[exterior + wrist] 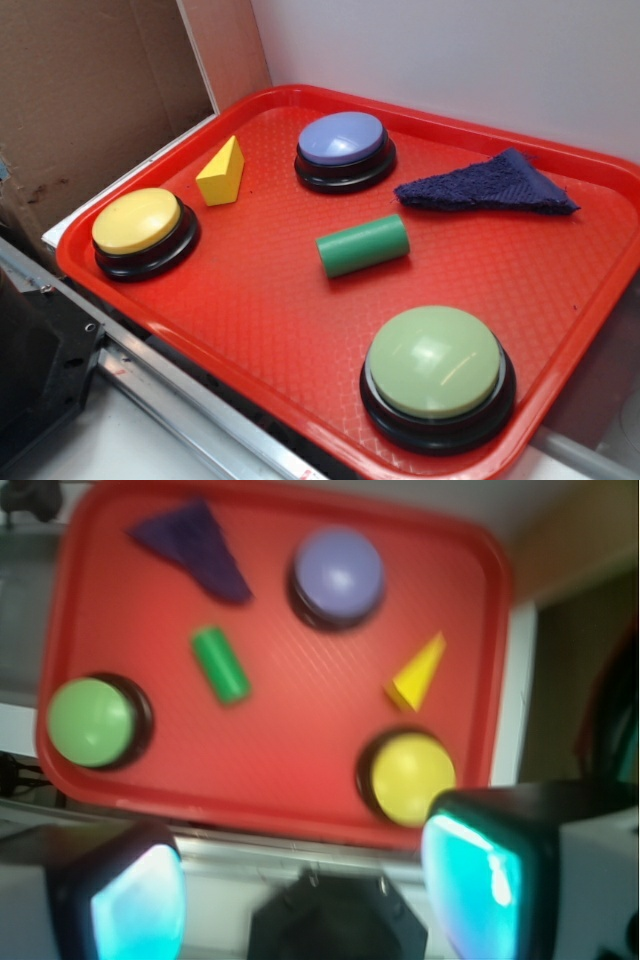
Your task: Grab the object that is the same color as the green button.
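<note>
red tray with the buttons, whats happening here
Nothing is being handled yet. The gripper hangs high above the red tray, fingers spread open, shown only in the wrist view. On the tray lie a green cylinder on its side near the middle, a green button, a yellow button, a blue-purple button, a yellow wedge block and a dark blue cloth. The cylinder matches the green button and sits untouched.

Gripper (305,880), wrist view only: two blocky black fingers (120,895), each with a glossy face reflecting cyan-turquoise. Between them, a dark hexagonal base plate fixed to the table, with two small screw-like dots. Pale grey housing edges flank both fingers. All lie below the red tray (280,780), image blurred.
</note>
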Robot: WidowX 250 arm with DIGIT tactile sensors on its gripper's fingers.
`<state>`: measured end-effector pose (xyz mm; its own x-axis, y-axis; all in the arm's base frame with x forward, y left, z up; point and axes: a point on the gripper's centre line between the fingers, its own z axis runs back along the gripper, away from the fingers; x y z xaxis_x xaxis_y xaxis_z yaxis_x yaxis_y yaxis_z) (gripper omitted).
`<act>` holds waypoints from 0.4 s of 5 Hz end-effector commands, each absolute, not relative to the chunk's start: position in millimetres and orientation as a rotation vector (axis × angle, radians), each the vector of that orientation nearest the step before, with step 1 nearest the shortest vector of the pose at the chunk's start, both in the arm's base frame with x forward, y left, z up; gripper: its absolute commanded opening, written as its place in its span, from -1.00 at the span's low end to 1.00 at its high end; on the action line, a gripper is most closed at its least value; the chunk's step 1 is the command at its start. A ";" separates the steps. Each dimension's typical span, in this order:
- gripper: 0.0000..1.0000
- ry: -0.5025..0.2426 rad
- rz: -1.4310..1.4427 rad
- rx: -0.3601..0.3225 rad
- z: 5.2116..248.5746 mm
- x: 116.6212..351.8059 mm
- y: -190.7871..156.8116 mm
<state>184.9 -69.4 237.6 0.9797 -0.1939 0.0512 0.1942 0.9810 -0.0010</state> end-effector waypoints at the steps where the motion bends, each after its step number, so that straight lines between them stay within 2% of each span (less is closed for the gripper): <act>1: 1.00 -0.068 -0.430 0.008 236.8 215.3 -152.1; 2: 1.00 -0.005 -0.496 0.014 204.7 211.2 -177.3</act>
<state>218.1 -171.4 196.0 0.8813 -0.4708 -0.0394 0.4719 0.8814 0.0229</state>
